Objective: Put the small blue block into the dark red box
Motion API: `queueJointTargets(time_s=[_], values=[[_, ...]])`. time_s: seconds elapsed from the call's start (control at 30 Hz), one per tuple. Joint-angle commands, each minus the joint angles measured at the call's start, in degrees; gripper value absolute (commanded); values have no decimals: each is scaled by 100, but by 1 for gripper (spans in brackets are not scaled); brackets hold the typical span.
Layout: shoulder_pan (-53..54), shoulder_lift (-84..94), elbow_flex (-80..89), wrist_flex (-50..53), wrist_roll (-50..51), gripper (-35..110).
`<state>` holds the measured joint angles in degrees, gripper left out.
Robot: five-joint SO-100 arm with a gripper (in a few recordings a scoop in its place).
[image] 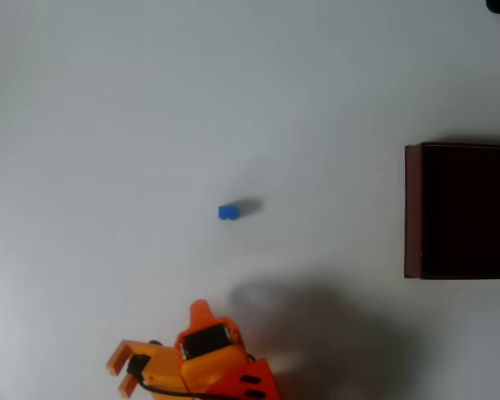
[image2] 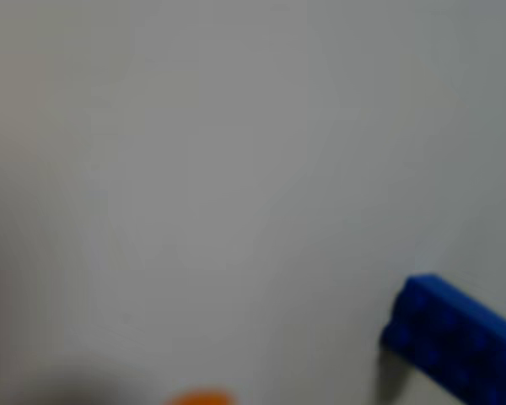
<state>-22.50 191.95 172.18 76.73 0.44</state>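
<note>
A small blue block (image: 227,212) is lying alone near the middle of a plain white worktop (image: 108,100), touching nothing. A dark red box (image: 413,208) with a near-black inside is sitting at the worktop's right edge in the overhead view, well apart from the block. The orange gripper (image: 122,370) is hovering at the bottom edge, below and left of the block, its two fingers closed and holding nothing. In the blurred wrist view, the block (image2: 455,342) is showing at the lower right corner.

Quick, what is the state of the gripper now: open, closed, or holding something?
Gripper: closed and holding nothing; the blue block lies apart from it on the table.
</note>
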Motion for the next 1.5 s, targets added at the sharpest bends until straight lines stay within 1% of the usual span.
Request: queueJointTargets(time_s=[0.0, 0.97, 1.0, 1.1, 1.2, 1.47], values=[[-62, 44, 0, 53, 167, 0], [-53, 44, 0, 53, 176, 0], [-70, 44, 0, 53, 202, 1], [-299, 53, -18, 26, 132, 9], [-343, 53, -62, -26, 439, 14], [-114, -167, -536, 26, 457, 20]])
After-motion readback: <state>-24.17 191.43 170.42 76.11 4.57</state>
